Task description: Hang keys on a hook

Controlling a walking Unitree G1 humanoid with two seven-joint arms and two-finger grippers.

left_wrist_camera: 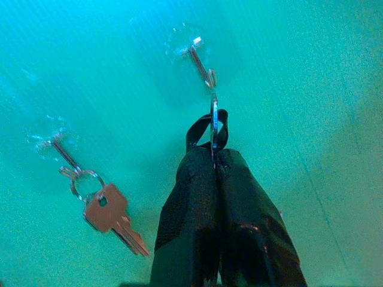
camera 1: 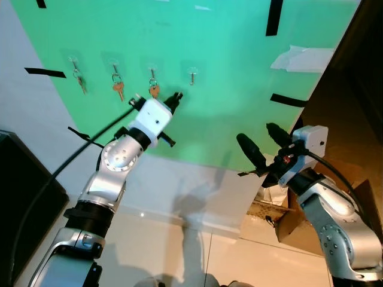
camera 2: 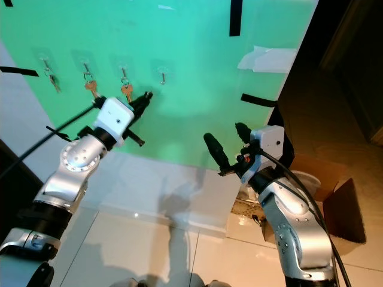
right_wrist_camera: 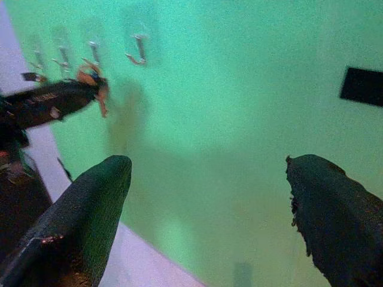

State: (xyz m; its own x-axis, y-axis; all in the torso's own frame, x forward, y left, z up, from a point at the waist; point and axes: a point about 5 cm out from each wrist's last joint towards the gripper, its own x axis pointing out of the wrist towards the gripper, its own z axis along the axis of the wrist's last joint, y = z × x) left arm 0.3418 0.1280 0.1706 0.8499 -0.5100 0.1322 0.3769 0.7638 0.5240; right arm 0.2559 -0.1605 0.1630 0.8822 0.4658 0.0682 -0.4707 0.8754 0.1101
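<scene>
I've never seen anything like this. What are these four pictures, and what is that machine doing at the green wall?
It's a humanoid robot. Two pictures come from cameras in its head, two from cameras on its wrists. The green wall carries a row of clear hooks; three already hold keys. The left end effector, fingers shut, holds a key ring just below the empty hook. The right end effector hangs open, away from the wall, holding nothing.

Green wall, copper keys, black grippers

The board [camera 1: 227, 72] is bright green with black tape strips [camera 1: 274, 17]. Hanging keys [camera 1: 118, 89] look coppery orange on silver hooks [camera 1: 192, 74]. Both grippers [camera 1: 175, 98] [camera 1: 263, 142] are black, arms silver-white. Floor's [camera 1: 179, 239] cream tile, and the cardboard box [camera 2: 341, 209] is brown.
</scene>
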